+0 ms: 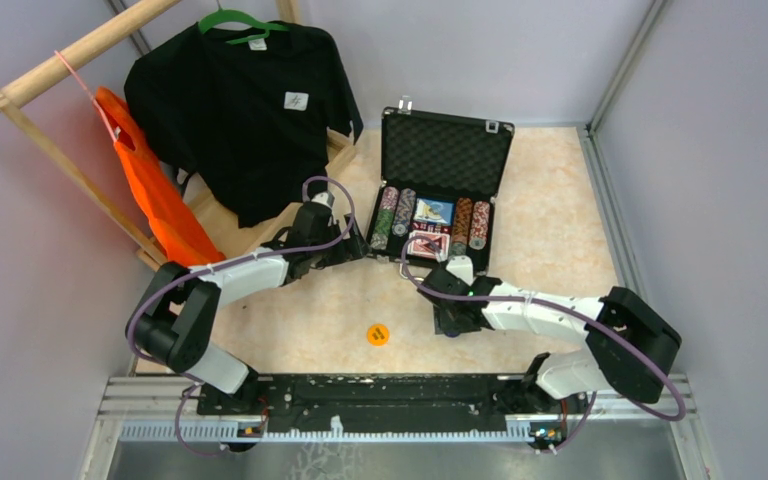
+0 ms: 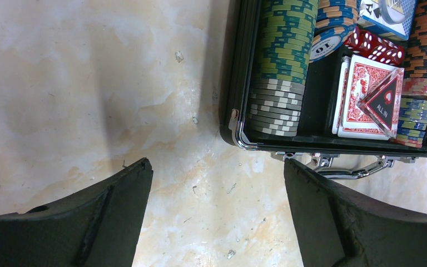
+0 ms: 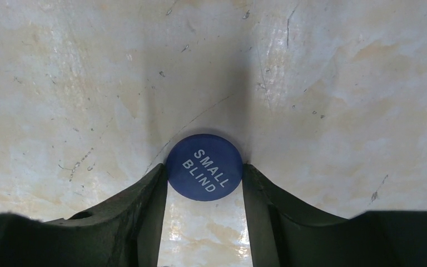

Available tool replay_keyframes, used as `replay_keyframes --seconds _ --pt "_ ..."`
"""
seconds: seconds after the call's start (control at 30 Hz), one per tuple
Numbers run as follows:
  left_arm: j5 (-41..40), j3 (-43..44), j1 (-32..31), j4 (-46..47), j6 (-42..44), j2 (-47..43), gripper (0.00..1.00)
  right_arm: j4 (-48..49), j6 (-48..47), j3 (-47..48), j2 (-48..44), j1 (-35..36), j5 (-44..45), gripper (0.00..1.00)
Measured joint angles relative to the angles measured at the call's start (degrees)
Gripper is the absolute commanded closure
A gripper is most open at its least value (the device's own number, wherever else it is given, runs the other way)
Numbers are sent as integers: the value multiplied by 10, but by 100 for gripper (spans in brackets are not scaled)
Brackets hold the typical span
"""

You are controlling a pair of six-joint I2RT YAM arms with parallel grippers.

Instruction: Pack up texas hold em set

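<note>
Pinching the blue SMALL BLIND token (image 3: 204, 167) by its edges, the right claw (image 3: 204, 173) is closed on it where it lies flat on the table (image 3: 339, 83). A yellow token (image 1: 378, 334) sits off to that claw's left, the open case (image 1: 447, 150) just ahead. Meanwhile the left claw (image 2: 217, 172) hangs wide open over bare table, case corner ahead-right of it.
</note>
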Motion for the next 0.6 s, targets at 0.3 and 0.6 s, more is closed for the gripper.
replay_keyframes --seconds 0.3,0.6 --pt "0 0 0 0 0 0 7 -4 0 3 3 0 1 59" --pt "1 0 0 0 0 0 8 -11 3 12 -12 0 -3 59"
